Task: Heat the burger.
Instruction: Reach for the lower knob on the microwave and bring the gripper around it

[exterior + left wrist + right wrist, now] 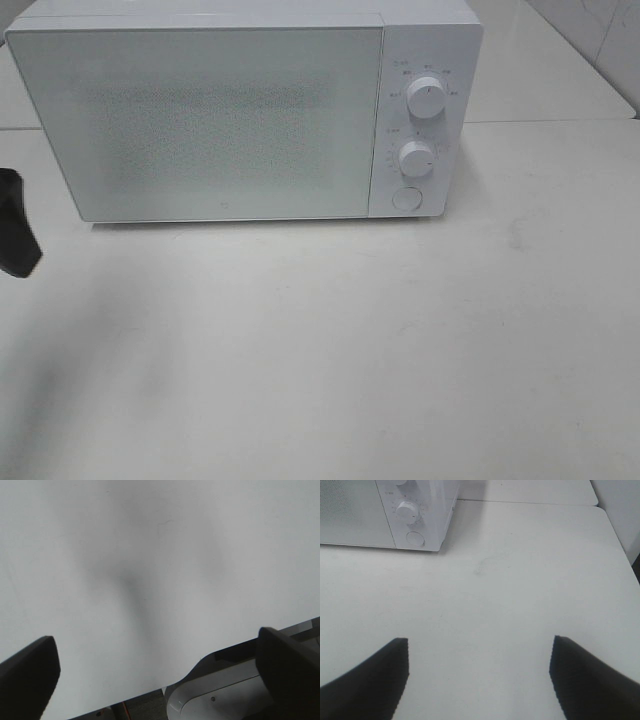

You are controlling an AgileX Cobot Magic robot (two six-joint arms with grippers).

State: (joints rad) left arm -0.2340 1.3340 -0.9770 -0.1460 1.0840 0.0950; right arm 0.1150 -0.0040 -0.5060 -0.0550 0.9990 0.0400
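Microwave (240, 110) door closed on white table (350, 340); left gripper (155, 675) and right gripper (479, 675) both spread apart, empty.

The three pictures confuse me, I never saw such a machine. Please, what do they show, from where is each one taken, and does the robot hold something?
This is a robot with two arms, each ending in a two-fingered gripper. One picture looks down from a high camera: a white microwave oven, door closed, stands on a white table. It has two knobs, upper and lower, and a round button. The other two pictures come from cameras on the wrists. The left gripper is open over bare table. The right gripper is also open, facing the microwave's knob corner. Neither holds anything. No burger is visible in any picture.
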